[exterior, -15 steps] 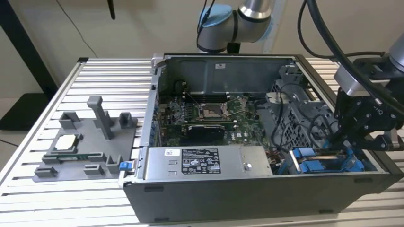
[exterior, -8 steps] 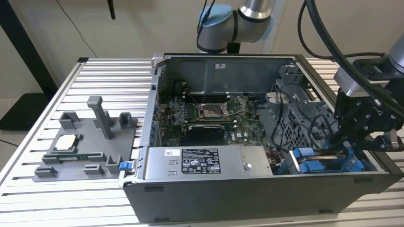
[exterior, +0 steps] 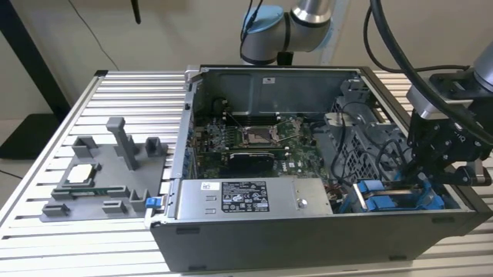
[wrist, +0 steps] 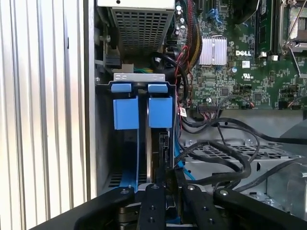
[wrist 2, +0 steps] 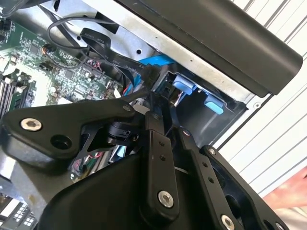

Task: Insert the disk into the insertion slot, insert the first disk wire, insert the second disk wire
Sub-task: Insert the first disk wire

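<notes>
The hand (exterior: 419,180) hangs low over the front corner of the open computer case (exterior: 308,245), at the exterior view's right, reaching down into the grey drive cage (exterior: 362,147). It is closed, but I cannot tell whether it is clamped on anything.

In the first wrist view the hand (wrist: 168,191) lines up with the insertion slot (wrist: 154,143), a narrow dark bay in the cage. Two bright blue carrier tabs stand side by side at the far end of the cage. The one nearer the motherboard (wrist: 240,62) tops the disk (wrist: 159,111), which stands on edge in the slot, its body dark and hard to make out. The second blue carrier (wrist: 126,112) sits just beside it, against the case's outer wall.

Black cables (wrist: 225,139) loop across the cage's perforated top, between the slot and the motherboard. In the second wrist view a black flat cable (wrist 2: 103,48) ends close to the hand's tip (wrist 2: 160,110), over blue plastic; whether they touch is unclear.

The power supply (exterior: 246,199) lies along the case's front edge, beside the cage. The case rests on a slatted metal counter (exterior: 77,251), and a grey fixture plate (exterior: 108,193) lies on the counter next to the case, toward the exterior view's left.
</notes>
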{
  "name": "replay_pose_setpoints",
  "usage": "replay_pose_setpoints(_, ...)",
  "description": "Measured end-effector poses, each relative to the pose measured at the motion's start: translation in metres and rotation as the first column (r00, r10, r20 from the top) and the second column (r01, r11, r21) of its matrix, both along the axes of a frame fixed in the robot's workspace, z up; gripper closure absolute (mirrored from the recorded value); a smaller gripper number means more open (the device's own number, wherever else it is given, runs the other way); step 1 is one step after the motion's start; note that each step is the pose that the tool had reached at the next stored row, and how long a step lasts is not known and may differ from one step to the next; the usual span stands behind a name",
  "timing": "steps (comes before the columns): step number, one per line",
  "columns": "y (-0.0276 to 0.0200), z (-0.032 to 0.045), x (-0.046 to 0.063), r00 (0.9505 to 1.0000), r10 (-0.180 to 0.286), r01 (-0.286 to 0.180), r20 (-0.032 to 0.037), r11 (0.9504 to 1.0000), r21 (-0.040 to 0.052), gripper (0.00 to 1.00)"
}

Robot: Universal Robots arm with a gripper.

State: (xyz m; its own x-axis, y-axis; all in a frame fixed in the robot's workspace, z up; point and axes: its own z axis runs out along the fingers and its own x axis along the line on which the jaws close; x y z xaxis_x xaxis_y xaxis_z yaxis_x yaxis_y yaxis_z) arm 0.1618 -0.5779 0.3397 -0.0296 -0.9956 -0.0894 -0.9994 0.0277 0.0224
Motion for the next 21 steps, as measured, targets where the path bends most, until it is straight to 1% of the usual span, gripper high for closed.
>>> replay_pose_setpoints(4,0.0,-0.0019,0.0,1.0,-0.001,0.001,0.0,1.0,0.0056,1.0)
replay_pose_setpoints(8,0.0,-0.0058,0.0,1.0,-0.001,0.001,0.0001,1.0,0.0046,1.0)
replay_pose_setpoints(10,0.0,-0.0067,0.0,1.0,-0.001,0.001,-0.0001,1.0,0.0063,1.0)
replay_pose_setpoints(11,0.0,-0.0072,0.0,1.0,-0.001,0.001,-0.0004,1.0,0.0073,0.0)
replay_pose_setpoints(13,0.0,-0.0046,0.0,1.0,-0.001,0.001,-0.0014,1.0,0.0071,0.0)
replay_pose_setpoints(17,0.0,0.0044,0.0,1.0,-0.001,0.001,-0.0022,1.0,0.0062,0.0)
replay_pose_setpoints(21,0.0,0.0116,0.0,1.0,-0.001,0.001,-0.0023,1.0,0.0063,0.0)
